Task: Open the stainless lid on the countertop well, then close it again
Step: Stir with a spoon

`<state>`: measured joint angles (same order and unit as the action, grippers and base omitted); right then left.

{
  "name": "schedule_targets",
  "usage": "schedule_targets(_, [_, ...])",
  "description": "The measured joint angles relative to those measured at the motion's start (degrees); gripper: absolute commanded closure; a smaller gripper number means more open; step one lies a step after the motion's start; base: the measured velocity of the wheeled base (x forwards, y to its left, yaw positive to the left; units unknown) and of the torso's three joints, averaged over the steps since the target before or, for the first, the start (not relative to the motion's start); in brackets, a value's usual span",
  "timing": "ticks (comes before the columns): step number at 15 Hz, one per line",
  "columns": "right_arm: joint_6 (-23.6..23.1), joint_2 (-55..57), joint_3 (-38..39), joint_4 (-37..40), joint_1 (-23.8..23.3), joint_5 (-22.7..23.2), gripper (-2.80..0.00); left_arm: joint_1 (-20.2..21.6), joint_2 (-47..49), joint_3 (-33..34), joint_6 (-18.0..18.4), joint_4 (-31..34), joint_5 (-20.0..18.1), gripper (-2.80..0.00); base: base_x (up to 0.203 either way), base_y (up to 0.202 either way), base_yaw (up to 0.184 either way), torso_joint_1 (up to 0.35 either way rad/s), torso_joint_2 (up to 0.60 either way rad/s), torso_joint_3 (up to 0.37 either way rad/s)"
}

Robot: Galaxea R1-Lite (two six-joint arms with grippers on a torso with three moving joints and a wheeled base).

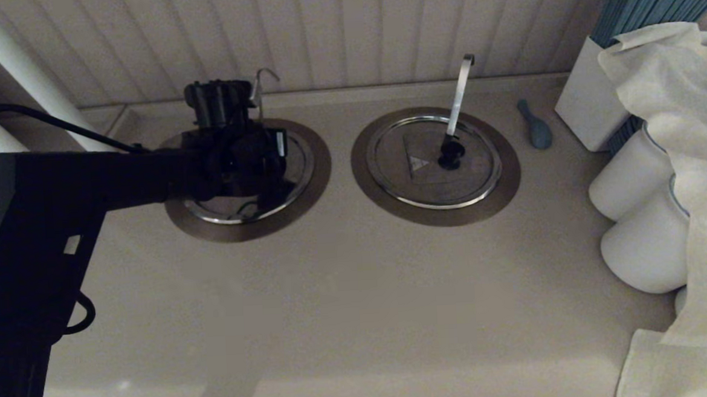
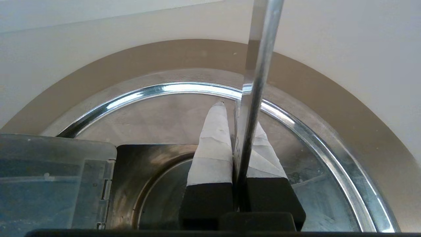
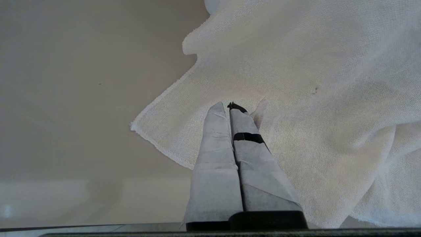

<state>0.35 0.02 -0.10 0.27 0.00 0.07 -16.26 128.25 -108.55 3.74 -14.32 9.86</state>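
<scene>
The stainless lid (image 1: pixel 300 165) (image 2: pixel 158 115) lies on the left countertop well, inside its bronze-grey flange (image 1: pixel 322 182) (image 2: pixel 361 108). My left gripper (image 1: pixel 260 155) (image 2: pixel 236 112) hangs over the lid and hides its black knob and triangle mark. The thin grey hooked handle (image 1: pixel 261 85) (image 2: pixel 260 59) rises at the lid's far rim. In the left wrist view it runs between the taped fingers (image 2: pixel 213 141), which are closed against it. My right gripper (image 3: pixel 228 105) is shut and empty, over a white cloth (image 3: pixel 312 98), out of the head view.
The twin lid (image 1: pixel 413 183) with its wider white handle (image 1: pixel 458 96) sits to the right. Beyond it lie a blue-grey scoop (image 1: pixel 536 129), a white box of blue sticks (image 1: pixel 587 104), white cylinders (image 1: pixel 631 178) and draped cloth (image 1: pixel 696 162). The panelled wall (image 1: pixel 345 35) stands close behind.
</scene>
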Motion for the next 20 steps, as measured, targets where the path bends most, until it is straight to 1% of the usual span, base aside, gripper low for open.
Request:
schedule_targets(4, [-0.02, 0.00, 0.00, -0.02, 0.00, 0.01, 0.00, 0.00, -0.19, 0.02, -0.67, 0.24, -0.01, 0.00, 0.000, 0.000, 0.000, 0.000, 0.00, 0.000])
schedule_targets(18, [-0.05, 0.00, 0.00, -0.02, 0.00, 0.03, 0.00, -0.10, -0.74, 0.15, -0.96, 0.27, 0.00, 0.00, 0.000, 0.000, 0.000, 0.000, 0.00, 0.000])
schedule_targets(20, [-0.02, 0.00, 0.00, -0.02, 0.00, 0.01, 0.00, -0.10, -0.85, 0.11, -1.57, 0.24, 0.00, 0.00, 0.000, 0.000, 0.000, 0.000, 0.00, 0.000])
